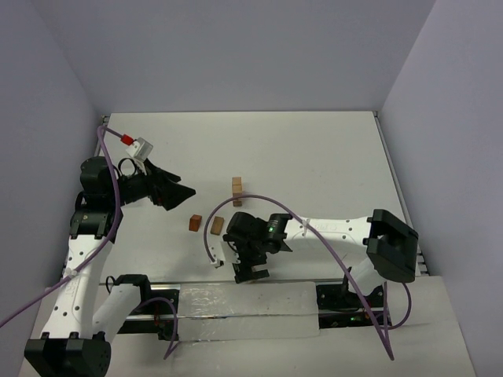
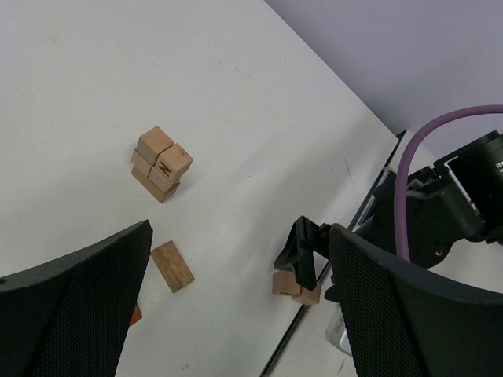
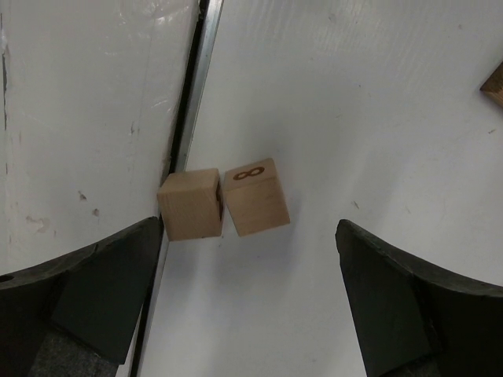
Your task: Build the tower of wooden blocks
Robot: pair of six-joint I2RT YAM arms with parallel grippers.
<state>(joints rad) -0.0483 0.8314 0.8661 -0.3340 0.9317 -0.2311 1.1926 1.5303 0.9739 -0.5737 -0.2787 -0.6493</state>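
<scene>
Overhead, the right end effector (image 1: 250, 272), spread apart like the left end effector (image 1: 182, 195), hides two wood blocks (image 3: 255, 198) beneath it.

left arm (image 1: 78, 259): we've got it climbing from its base at the near left corner, folded at the top, the last link heading right toward the middle
left pincer (image 1: 179, 194): jaws spread wide, gripping nothing, tips aimed right
left fingers (image 2: 78, 306): in its own wrist cam we see black textured pads at both lower corners, well apart
right arm (image 1: 338, 229): stretched low from the right side, running leftward
right wrist (image 1: 271, 230): bent, so the pincer points back toward the near edge
right pincer (image 1: 251, 272): also wide apart, gripping nothing
right fingers (image 3: 86, 290): dark, at both lower corners of its cam, well apart
</scene>
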